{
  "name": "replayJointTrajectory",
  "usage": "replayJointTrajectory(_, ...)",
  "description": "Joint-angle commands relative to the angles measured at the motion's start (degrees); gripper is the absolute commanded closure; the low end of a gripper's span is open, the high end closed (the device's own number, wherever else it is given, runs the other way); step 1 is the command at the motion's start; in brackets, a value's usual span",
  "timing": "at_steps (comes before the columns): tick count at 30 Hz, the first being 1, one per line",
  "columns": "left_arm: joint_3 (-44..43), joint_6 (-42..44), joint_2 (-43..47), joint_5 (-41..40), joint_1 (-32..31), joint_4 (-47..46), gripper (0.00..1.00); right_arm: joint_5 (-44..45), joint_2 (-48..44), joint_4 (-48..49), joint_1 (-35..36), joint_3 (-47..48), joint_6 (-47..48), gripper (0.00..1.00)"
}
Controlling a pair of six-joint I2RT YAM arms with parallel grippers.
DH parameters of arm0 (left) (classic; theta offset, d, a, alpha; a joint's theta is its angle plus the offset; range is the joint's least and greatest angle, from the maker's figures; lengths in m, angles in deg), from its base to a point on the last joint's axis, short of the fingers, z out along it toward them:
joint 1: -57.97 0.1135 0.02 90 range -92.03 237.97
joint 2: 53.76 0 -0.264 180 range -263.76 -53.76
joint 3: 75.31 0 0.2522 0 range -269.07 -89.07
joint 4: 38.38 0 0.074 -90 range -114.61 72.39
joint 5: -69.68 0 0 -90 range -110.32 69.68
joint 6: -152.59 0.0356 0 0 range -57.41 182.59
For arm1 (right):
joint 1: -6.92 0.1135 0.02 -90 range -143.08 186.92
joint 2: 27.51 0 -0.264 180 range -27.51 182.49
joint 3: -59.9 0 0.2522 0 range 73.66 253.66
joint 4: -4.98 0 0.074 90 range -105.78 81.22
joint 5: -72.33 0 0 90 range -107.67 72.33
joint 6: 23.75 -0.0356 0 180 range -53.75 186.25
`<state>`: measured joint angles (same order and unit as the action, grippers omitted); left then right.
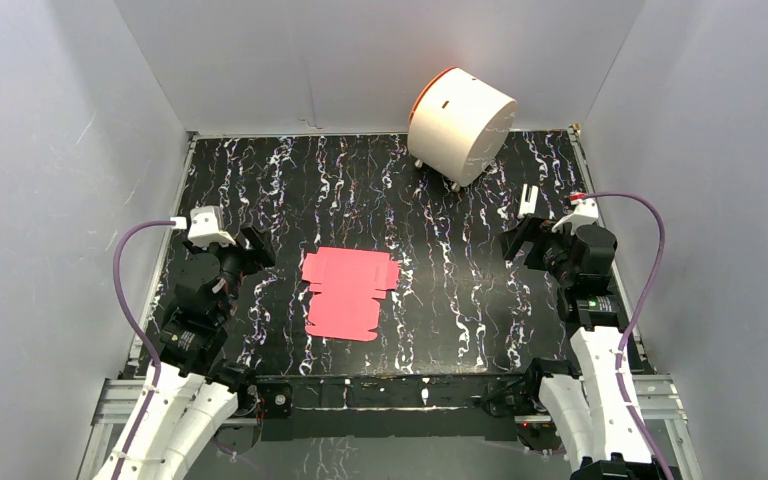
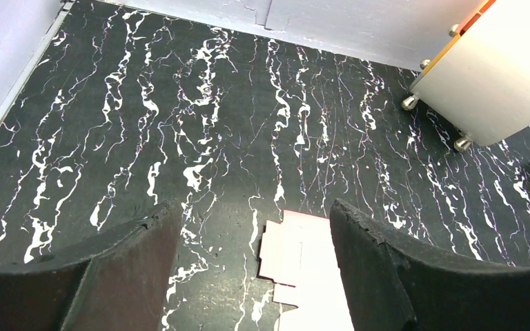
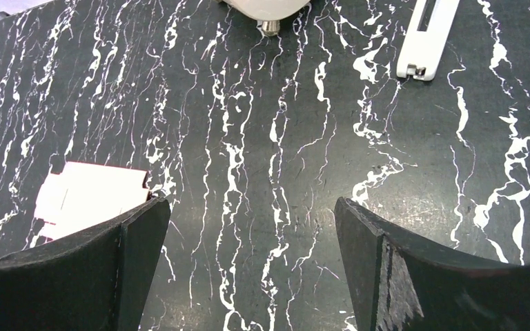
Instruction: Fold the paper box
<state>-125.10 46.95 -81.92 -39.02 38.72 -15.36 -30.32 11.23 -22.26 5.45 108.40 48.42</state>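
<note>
Top external: flat pink paper box (image 1: 348, 292) at centre of marbled table (image 1: 460, 300), untouched. Left gripper (image 2: 254, 231), right gripper (image 3: 252, 224) both wide, empty. Risk: thin sheet lies flush; fingertip may skid it, crease off-line.

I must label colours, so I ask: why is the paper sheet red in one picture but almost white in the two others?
Top view: even light, the paper sheet shows its pink-red colour, sharp. Left wrist view: the sheet is overexposed, nearly white; the dark jaws near the lens look soft. Right wrist view: the same washed-out sheet, with a faint sheen on the table.
</note>
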Motion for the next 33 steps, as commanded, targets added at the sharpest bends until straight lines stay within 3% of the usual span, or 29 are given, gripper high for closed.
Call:
replayJointTrajectory(1,-0.38,-0.1,0.45,-0.9,-0.18,-0.76,0.24,-2.04,0.49,3.37,-0.11,-0.56,-0.37,0.01)
replayJointTrajectory(14,-1.57,-3.34,-7.07,6.6,-0.22,2.68,0.24,-11.86,4.29,12.17,1.24,-7.84,-9.38,0.01)
replayJointTrajectory(17,-1.98,-5.72,-10.22,8.86,-0.18,5.35,0.24,-12.54,7.18,18.0,7.2,-10.92,-14.3,0.01)
replayJointTrajectory(23,-1.22,-10.03,-15.15,16.39,-0.18,5.39,0.24,-5.43,17.22,28.38,22.77,-13.33,-19.86,0.01)
replayJointTrajectory(29,-1.85,-16.34,-26.5,24.5,-0.01,5.16,0.24,-1.96,32.93,44.33,33.16,-13.19,-27.31,0.09)
replayJointTrajectory(33,-2.64,-17.59,-31.84,26.31,0.27,5.46,0.24,-1.71,43.69,50.58,36.11,-9.32,-29.24,0.17)
